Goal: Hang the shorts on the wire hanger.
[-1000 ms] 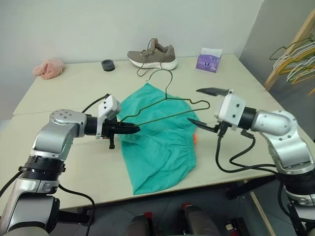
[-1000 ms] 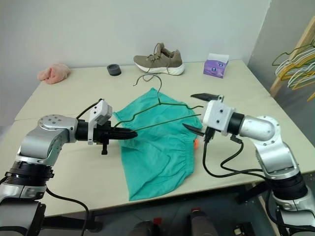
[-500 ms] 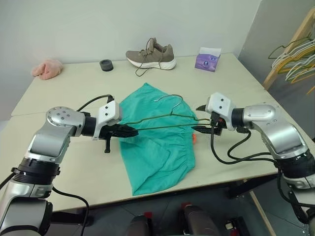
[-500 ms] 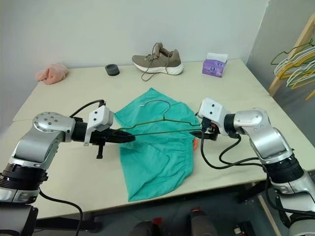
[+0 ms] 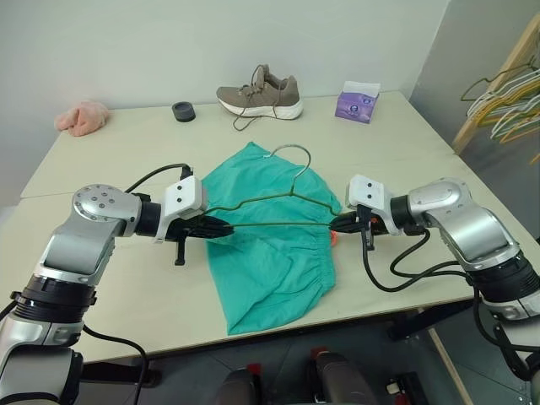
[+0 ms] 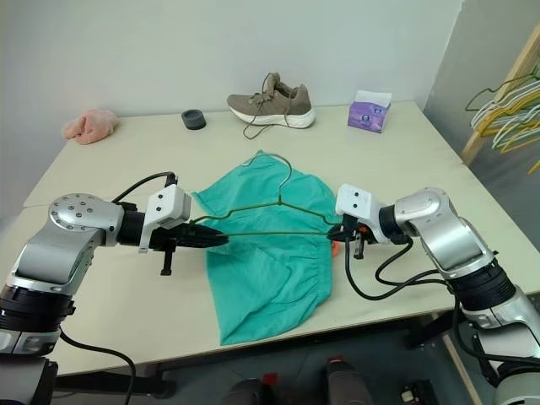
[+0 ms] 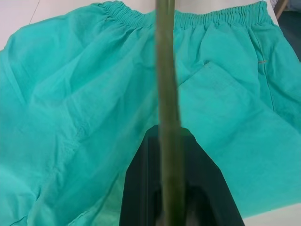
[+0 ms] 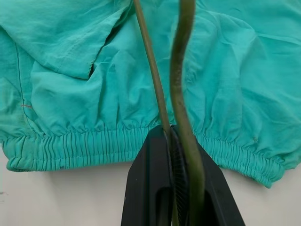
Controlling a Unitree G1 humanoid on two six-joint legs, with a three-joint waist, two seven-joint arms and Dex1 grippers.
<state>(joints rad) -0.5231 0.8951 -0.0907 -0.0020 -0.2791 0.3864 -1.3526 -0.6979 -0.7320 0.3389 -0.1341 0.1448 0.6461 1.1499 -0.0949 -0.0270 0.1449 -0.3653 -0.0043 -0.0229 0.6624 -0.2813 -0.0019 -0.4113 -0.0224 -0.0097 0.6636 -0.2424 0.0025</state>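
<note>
1. Left eye view: wire hanger (image 5: pixel 278 207) held level above the shorts (image 5: pixel 270 245), one end in each claw; left gripper (image 5: pixel 221 226) clamped tight on the left corner, right gripper (image 5: pixel 337 223) pinched shut on the right corner; hook curving up toward the far side of the table (image 5: pixel 126 287).
2. Shorts lying flat on the table near its front edge, one leg ending just short of the edge; elastic waistband toward the right gripper, orange drawstring (image 5: pixel 335 237) just below those fingertips.
3. Right wrist view: two strands of wire crossing between the closed fingers, waistband gathered directly beneath; worth checking that no cloth is trapped with the wire.
4. Likely step in hand: steadying the hanger with both claws before the left lets go and the right takes it off the shorts.
5. For doing it well: keep both grips firm and level; avoid pulling the ends apart, since thin wire bends easily; free one claw only once the other can carry the frame without it swinging.
6. Risk: soft cloth sliding off the front edge if dragged.
</note>
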